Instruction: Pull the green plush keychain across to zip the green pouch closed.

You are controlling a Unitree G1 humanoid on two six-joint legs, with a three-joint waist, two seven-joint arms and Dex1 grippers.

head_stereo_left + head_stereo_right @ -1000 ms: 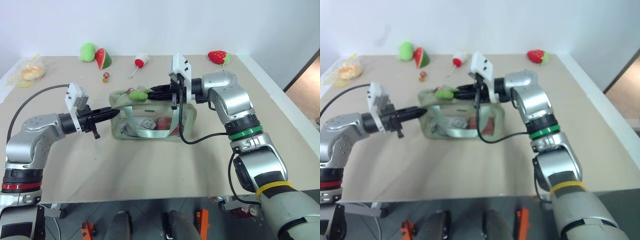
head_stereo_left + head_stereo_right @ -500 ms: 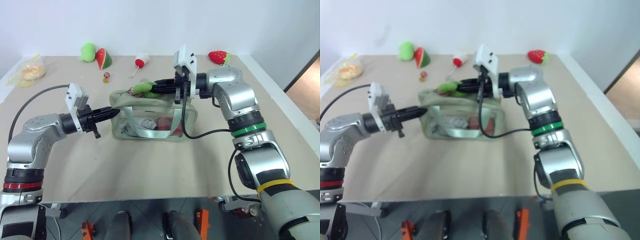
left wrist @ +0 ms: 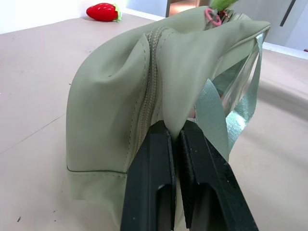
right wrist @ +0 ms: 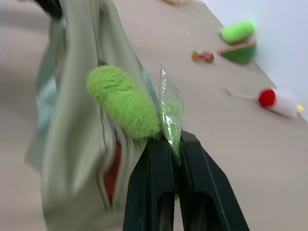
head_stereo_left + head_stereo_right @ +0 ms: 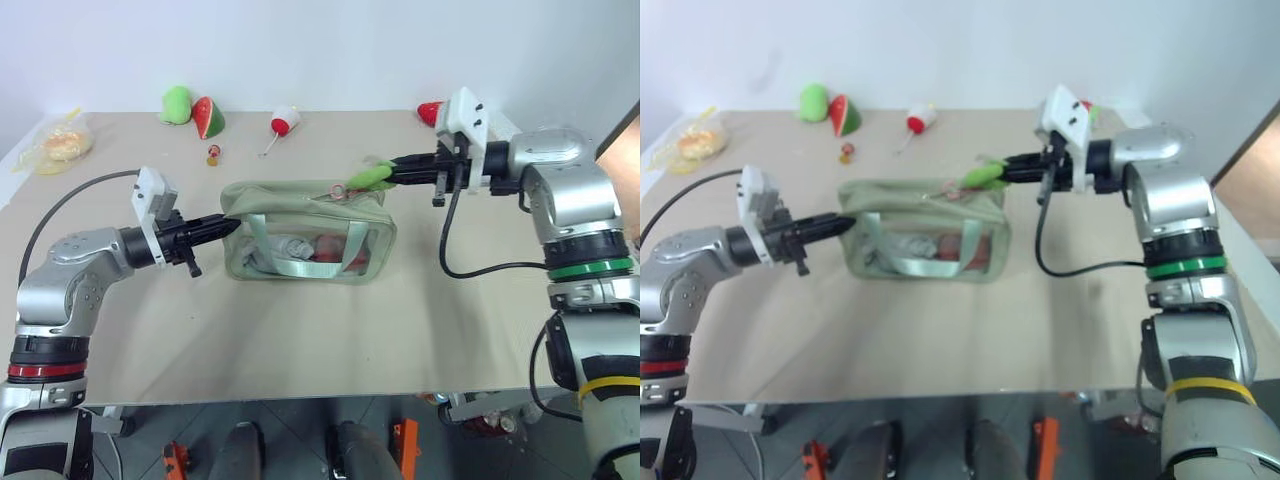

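I saw both arms extended inward; left gripper [image 5: 232, 224] and right gripper [image 5: 392, 173] were clamped closed.

The green pouch [image 5: 305, 232] stands mid-table between both arms, pinched at its left end by the left gripper [image 5: 226, 226], while the right gripper [image 5: 396, 174] grips the green plush keychain [image 5: 368, 178] above its right end. Broad bare table [image 5: 300, 330] lies open in front of the pouch and to its right. Along the far edge stand a rounded green plush [image 5: 175, 103], watermelon-slice plush [image 5: 208, 117], red-and-white toy [image 5: 284, 122], small charm [image 5: 211, 155], strawberry plush [image 5: 432, 111] and a plastic bag [image 5: 55, 145] at the far left, all well apart from the pouch.
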